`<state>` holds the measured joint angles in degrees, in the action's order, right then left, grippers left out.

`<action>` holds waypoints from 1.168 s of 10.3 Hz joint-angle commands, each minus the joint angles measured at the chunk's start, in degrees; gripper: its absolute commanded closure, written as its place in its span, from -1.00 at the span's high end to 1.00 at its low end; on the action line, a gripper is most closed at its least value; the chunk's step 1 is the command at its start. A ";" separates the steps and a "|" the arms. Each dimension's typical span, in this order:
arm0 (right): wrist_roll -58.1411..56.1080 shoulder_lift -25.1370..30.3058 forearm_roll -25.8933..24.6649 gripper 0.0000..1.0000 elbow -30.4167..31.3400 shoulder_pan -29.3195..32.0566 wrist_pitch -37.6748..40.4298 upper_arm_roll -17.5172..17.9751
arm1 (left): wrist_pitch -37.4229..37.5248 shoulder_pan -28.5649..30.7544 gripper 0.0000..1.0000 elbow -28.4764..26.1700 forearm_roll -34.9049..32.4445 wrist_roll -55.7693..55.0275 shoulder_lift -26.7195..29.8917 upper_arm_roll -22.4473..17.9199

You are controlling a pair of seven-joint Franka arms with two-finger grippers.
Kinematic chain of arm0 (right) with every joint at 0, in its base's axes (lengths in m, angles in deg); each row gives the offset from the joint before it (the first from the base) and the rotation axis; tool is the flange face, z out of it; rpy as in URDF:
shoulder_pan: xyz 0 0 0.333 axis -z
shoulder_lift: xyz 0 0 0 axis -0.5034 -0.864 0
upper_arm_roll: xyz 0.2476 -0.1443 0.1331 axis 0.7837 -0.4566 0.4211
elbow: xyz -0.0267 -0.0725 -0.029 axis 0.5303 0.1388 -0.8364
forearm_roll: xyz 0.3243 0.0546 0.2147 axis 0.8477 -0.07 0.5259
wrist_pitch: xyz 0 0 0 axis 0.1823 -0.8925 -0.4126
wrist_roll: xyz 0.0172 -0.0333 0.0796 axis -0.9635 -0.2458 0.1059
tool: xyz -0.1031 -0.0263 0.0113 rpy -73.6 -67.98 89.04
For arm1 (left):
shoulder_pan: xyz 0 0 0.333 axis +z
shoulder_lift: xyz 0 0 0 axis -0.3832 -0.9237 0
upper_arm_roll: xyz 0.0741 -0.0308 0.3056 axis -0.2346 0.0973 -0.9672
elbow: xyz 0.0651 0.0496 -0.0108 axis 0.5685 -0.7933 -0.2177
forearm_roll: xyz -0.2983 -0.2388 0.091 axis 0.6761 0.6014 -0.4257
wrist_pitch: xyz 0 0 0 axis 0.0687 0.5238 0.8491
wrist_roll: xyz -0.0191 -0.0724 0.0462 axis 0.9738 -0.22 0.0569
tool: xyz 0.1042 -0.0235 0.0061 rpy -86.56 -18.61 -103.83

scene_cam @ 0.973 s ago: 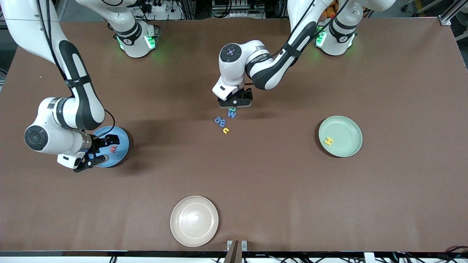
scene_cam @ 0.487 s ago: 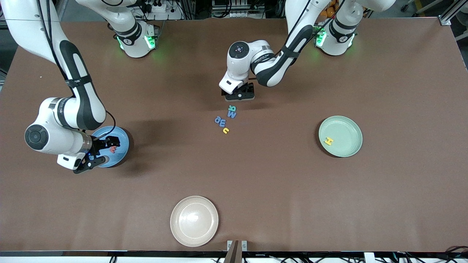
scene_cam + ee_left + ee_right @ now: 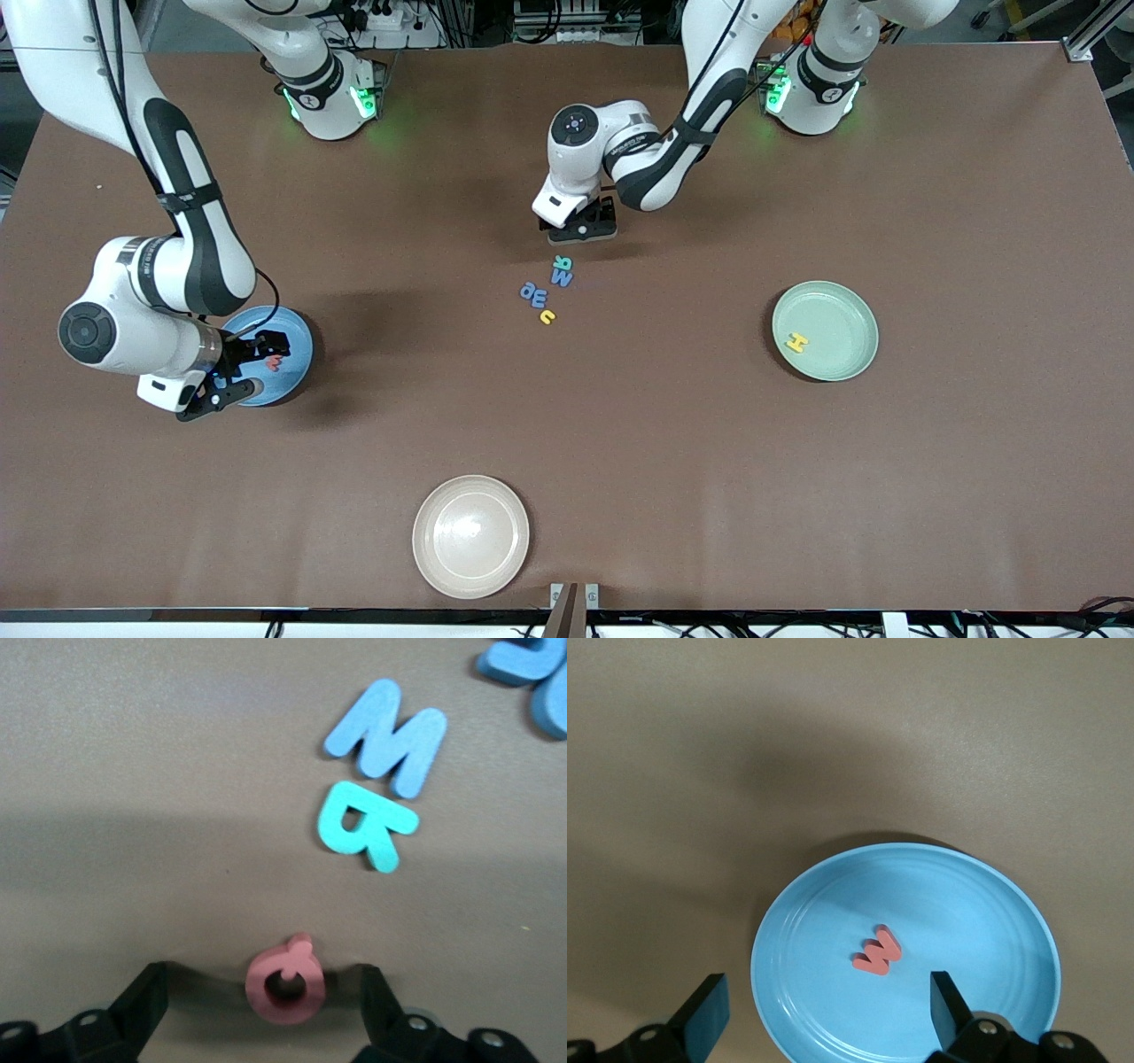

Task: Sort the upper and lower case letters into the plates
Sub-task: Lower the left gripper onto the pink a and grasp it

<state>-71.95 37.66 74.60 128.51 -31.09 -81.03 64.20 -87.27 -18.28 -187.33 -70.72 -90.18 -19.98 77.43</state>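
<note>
Left gripper [image 3: 266, 1014]: low over the table, fingers spread wide, pink letter [image 3: 285, 981] between them, neither pad touching it; nothing held.
Pink letter: flat on the table, round body with a small stem; stem points away from the wrist, toward the teal letter [image 3: 363, 826] and blue M [image 3: 388, 737]; probably a lowercase letter, hard to read from here.
Key relation: letter sits centred in the gap, so a straight close should catch its round body.
Right gripper [image 3: 824, 1010]: waits over the blue plate [image 3: 983, 904], fingers wide apart, empty; red letter [image 3: 877, 951] lies in the plate below.
Green plate [image 3: 846, 310]: well apart from the left gripper, yellow letter [image 3: 797, 341] in it.
Nearer arm: left.
</note>
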 commanded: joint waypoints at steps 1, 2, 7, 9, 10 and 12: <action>0.31 0.01 0.03 1.00 0.28 0.60 -0.43 0.40 | -0.42 -0.32 0.40 0.97 -1.66 -2.19 -0.73 -0.31; 0.31 0.01 0.03 1.00 0.19 0.51 -0.35 0.40 | -0.42 -0.32 0.27 1.06 -1.66 -2.19 -0.82 -0.31; 0.83 0.10 0.03 1.00 0.19 0.25 -0.26 0.40 | -0.42 -0.41 -0.14 1.58 -1.66 -2.19 -1.61 -0.31; 0.83 0.19 0.03 1.00 0.10 0.16 -0.17 0.40 | -0.33 -0.41 -0.24 1.94 -1.66 -2.28 -1.61 -0.31; 0.83 0.27 0.03 1.00 0.02 -0.01 -0.08 0.49 | -0.24 -0.32 -0.42 1.94 -1.66 -2.28 -1.61 -0.31; 0.75 0.54 0.03 1.00 -0.33 -0.45 0.44 0.49 | -0.07 0.03 -0.60 2.11 -1.66 -2.19 -1.43 -0.31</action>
<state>-71.86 37.57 74.60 128.40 -31.39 -81.06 64.36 -87.24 -18.29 -186.26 -70.72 -90.46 -19.92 77.48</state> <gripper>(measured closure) 0.000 0.581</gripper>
